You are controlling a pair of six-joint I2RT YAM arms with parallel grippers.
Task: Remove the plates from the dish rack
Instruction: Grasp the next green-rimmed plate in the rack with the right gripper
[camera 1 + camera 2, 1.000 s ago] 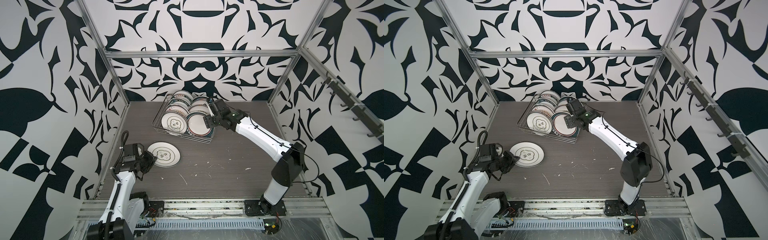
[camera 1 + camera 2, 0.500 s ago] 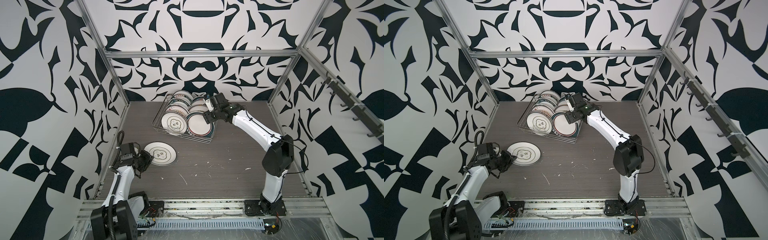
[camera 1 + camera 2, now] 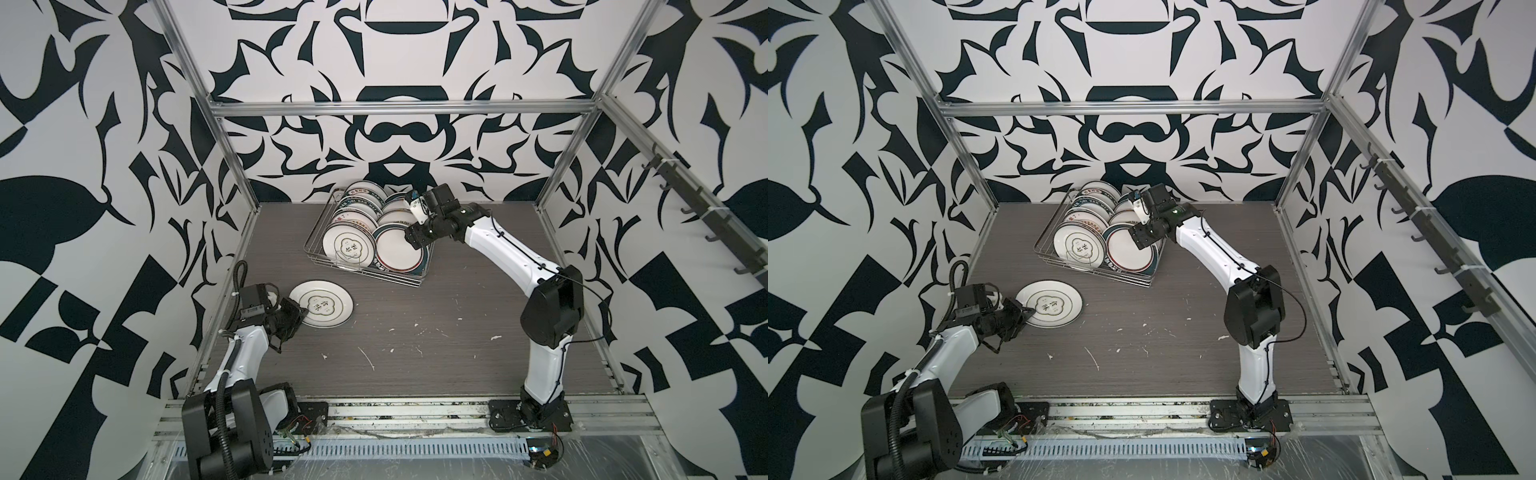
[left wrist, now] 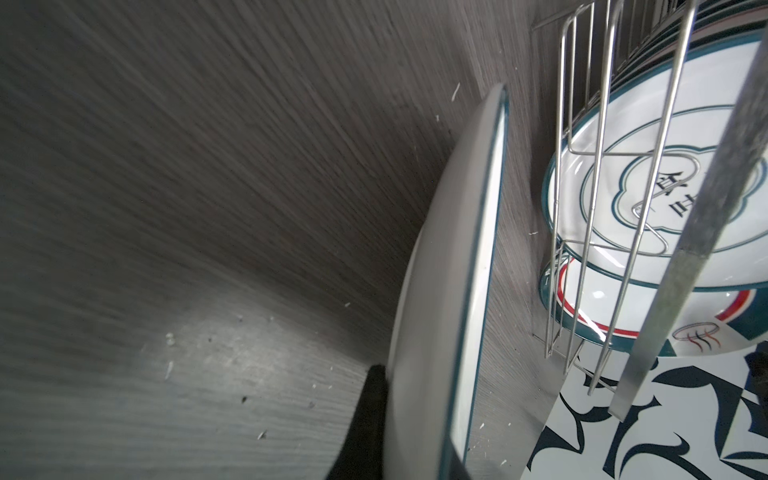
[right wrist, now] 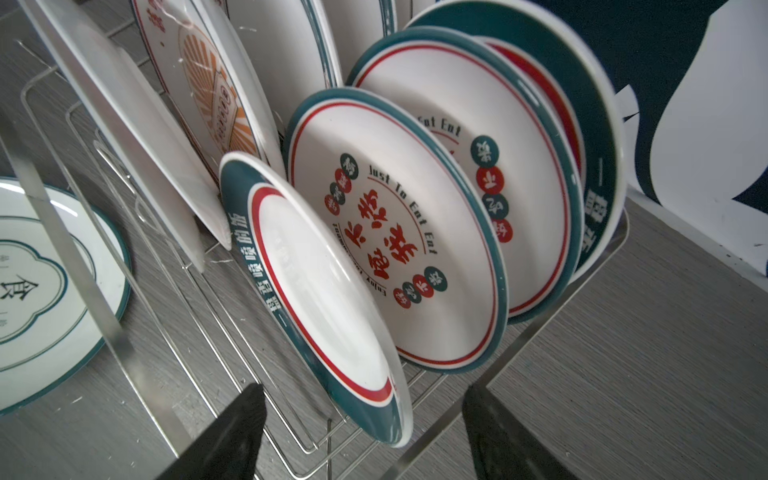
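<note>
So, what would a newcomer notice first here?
First, the black-and-white patterned walls. Then the dish rack at the back of the table, packed with standing plates, the open right pincer at its front plate. At the front left, the left pincer is shut on the rim of one plate outside the rack.

Many plates point(image 3: 349, 249) stand in the dish rack point(image 3: 399, 277); a lone plate point(image 3: 322, 302) is held tilted in the left gripper before the rack, to its left.

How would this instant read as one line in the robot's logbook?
left gripper: shut on rim of unloaded plate, outside dish rack | right gripper: open, at front red-ringed plate in rack | other plates: racked
</note>
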